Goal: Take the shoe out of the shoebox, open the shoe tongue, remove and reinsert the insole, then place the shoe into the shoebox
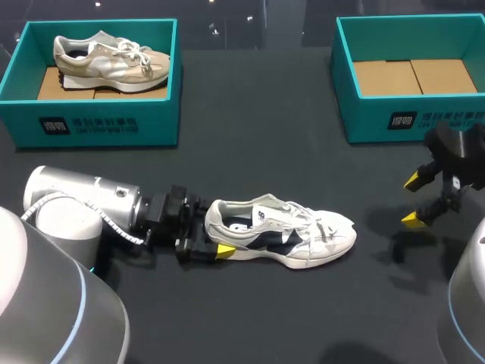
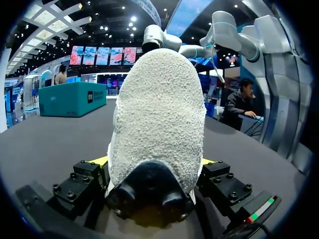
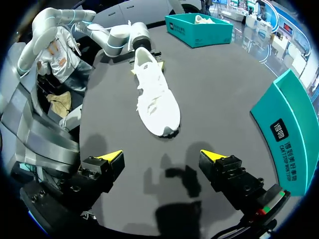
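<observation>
A white and navy lace-up sneaker (image 1: 280, 231) stands on its sole near the middle of the worktop, toe to the right. An open teal cardboard shoebox (image 1: 424, 117) in the far right corner shows its brown floor. A matching teal shoebox (image 1: 98, 121) in the far left corner holds a beige sneaker (image 1: 110, 62).

Desk (image 1: 258, 114): dark grey, matte.
Teal box (image 1: 151, 125): at the desk's far left corner, with a brown cardboard floor.
Beige sneaker (image 1: 110, 61): inside that box, white laces, toe pointing right.
</observation>
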`<state>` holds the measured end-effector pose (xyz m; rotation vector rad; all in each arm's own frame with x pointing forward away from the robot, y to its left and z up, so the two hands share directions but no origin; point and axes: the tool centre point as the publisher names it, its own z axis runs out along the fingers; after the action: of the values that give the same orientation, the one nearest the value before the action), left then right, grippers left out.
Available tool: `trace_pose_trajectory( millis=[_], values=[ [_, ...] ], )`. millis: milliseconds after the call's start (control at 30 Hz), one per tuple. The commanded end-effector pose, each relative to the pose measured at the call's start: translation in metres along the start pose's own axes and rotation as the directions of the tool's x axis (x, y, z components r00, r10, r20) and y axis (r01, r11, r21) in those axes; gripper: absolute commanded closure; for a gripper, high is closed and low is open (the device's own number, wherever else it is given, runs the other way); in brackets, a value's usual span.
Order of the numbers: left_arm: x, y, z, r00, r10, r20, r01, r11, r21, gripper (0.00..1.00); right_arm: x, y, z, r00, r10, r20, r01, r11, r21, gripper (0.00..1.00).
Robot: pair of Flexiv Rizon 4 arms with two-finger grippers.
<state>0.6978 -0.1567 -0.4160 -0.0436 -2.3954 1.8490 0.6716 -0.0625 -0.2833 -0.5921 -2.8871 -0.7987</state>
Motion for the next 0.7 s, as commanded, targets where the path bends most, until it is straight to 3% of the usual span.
trace_pose_trajectory(
  millis=[33,300,700],
  values=[
    [-0.004,0.002,0.000,1.000,0.000,0.000,0.000,1.000,-0.001,1.00,0.014,0.023,0.008,0.994,0.067,0.083,-0.070,0.997,0.028,0.00],
    [-0.004,0.002,0.000,1.000,0.000,0.000,0.000,1.000,-0.001,1.00,0.036,0.057,0.017,0.946,0.255,0.198,-0.281,0.953,0.116,0.00],
    [-0.004,0.002,0.000,1.000,0.000,0.000,0.000,1.000,-0.001,1.00,0.064,0.090,0.028,0.811,0.489,0.323,-0.536,0.841,0.072,0.00]
  ],
)
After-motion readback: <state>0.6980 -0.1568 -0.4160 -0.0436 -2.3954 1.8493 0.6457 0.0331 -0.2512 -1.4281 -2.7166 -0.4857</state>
